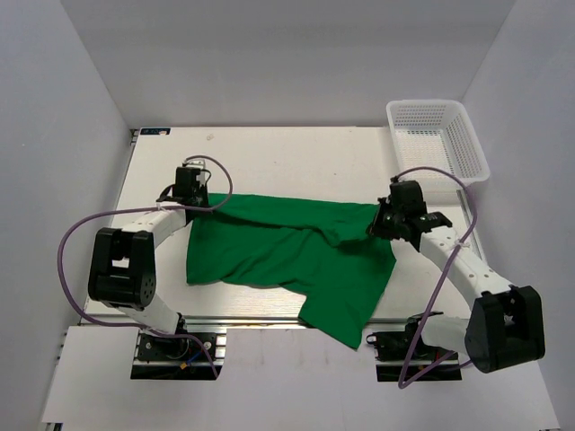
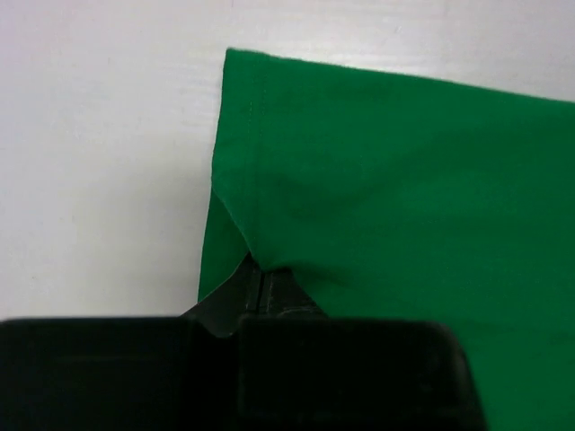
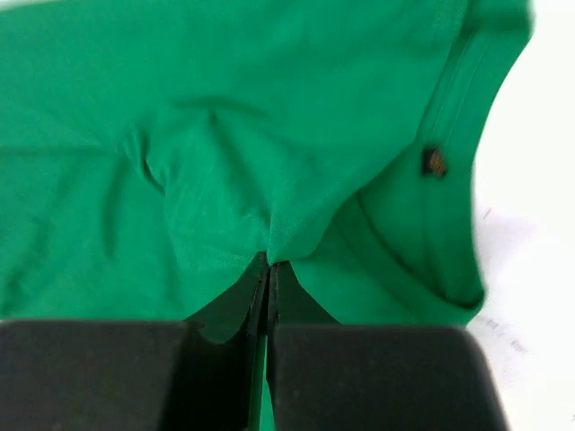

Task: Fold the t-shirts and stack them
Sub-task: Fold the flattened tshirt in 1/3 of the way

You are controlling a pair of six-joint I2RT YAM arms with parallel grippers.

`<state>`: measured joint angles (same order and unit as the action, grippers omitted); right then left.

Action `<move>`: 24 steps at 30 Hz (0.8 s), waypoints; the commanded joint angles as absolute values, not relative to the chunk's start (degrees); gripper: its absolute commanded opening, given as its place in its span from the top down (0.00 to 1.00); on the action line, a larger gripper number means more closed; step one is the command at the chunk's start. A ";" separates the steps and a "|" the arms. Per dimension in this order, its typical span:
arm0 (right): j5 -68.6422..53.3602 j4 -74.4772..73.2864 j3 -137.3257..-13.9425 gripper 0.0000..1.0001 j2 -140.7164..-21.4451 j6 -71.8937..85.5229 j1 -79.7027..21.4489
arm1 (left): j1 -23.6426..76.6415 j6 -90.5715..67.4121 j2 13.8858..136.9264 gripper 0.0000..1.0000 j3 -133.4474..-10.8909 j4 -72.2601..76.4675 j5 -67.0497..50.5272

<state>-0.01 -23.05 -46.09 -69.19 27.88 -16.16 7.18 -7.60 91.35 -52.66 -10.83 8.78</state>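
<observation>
the green t-shirt [image 1: 287, 256] lies rumpled across the middle of the table [image 1: 269, 153], its long axis running left to right, with one flap spilling over the near edge toward the right corner. the left gripper [image 1: 207, 203] is clamped on the cloth's far left corner by the hem. the right gripper [image 1: 377, 223] is pinched shut on a fold just beside the collar and neck label [image 3: 435, 162]. the bulk sags nearward between both claws, so neither arm is nearer. the next move probably needs both.
</observation>
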 commanded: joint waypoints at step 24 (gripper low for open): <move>-1.22 -20.84 -51.06 0.10 -75.12 24.70 -17.31 | 7.91 -14.94 85.60 0.00 -58.01 -10.56 -9.28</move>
<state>2.52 -24.01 -48.86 -71.64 25.26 -17.06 7.62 -16.47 85.58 -58.48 -15.97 3.05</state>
